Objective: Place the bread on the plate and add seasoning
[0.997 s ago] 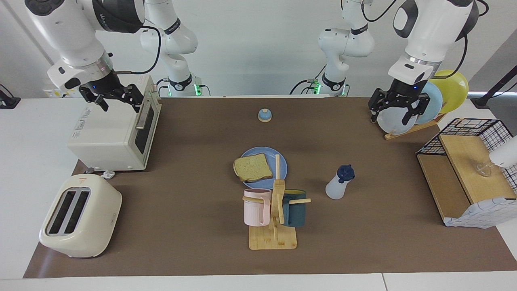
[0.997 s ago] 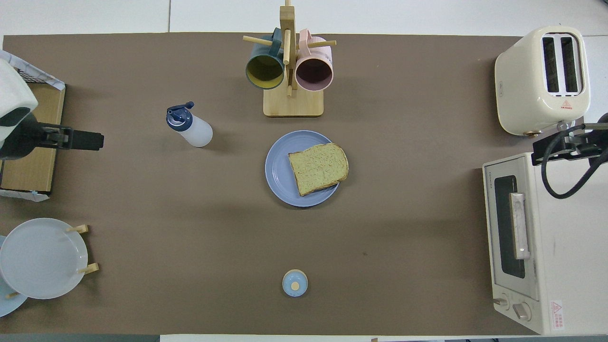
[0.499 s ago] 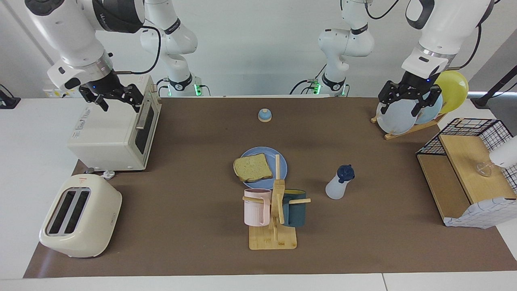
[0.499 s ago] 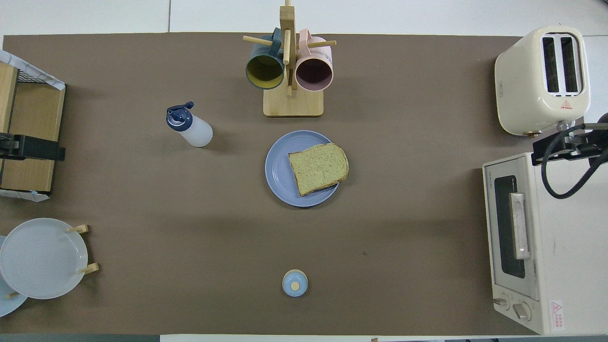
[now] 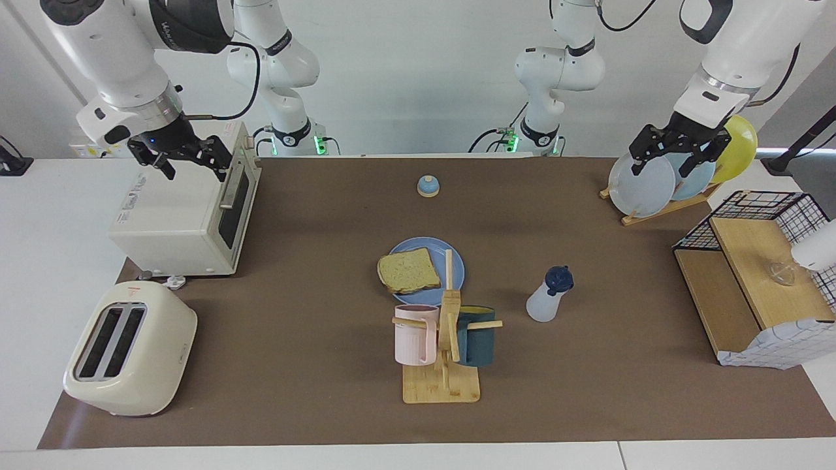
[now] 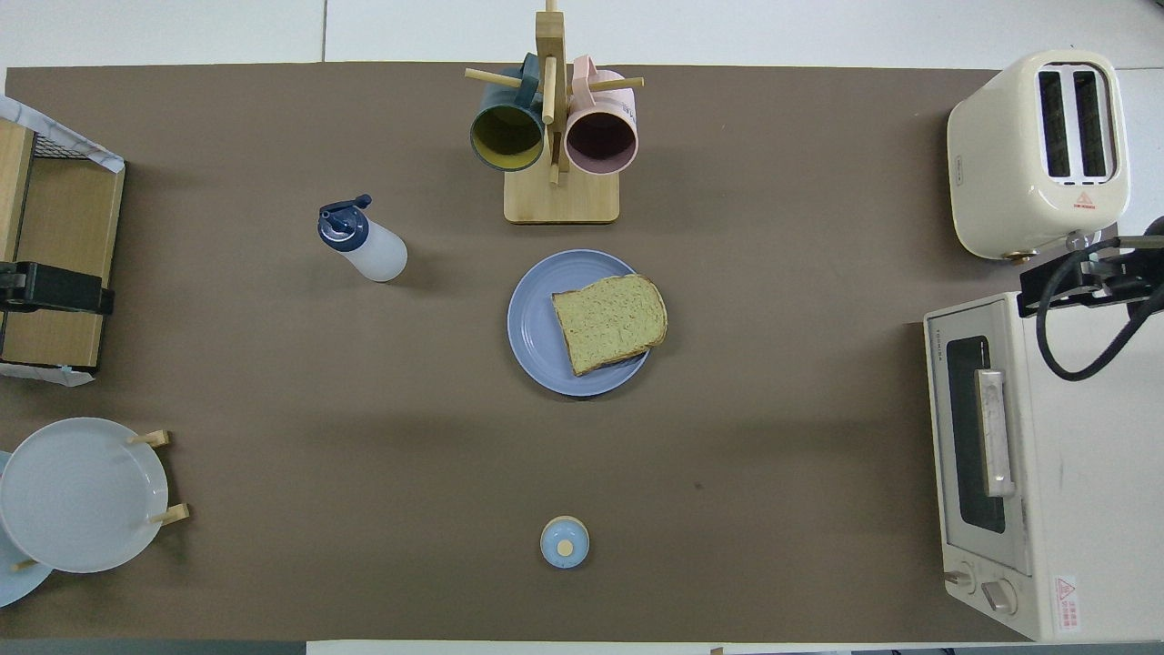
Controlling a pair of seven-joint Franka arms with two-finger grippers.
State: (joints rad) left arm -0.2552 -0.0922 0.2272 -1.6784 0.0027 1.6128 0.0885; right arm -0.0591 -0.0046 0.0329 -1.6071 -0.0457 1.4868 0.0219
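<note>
The bread (image 5: 408,269) (image 6: 609,323) lies flat on the blue plate (image 5: 410,247) (image 6: 530,327) in the middle of the table. The seasoning (image 5: 546,299) (image 6: 366,246), a white bottle with a navy cap, stands upright on the mat beside the plate, toward the left arm's end. My left gripper (image 5: 662,164) hangs open and empty by the wire shelf. Over the toaster oven my right gripper (image 5: 194,167) waits, also open and empty.
A mug tree (image 5: 444,339) with a pink and a dark mug stands just farther from the robots than the plate. A bell (image 5: 428,187) sits nearer the robots. The toaster oven (image 5: 183,215) and toaster (image 5: 130,349) fill the right arm's end; the plate rack (image 5: 653,189) and wire shelf (image 5: 751,281) fill the left arm's.
My left gripper has risen and drawn back toward the left arm's end of the table, by the wire shelf. Bread, plate, bottle and the right arm have not moved.
</note>
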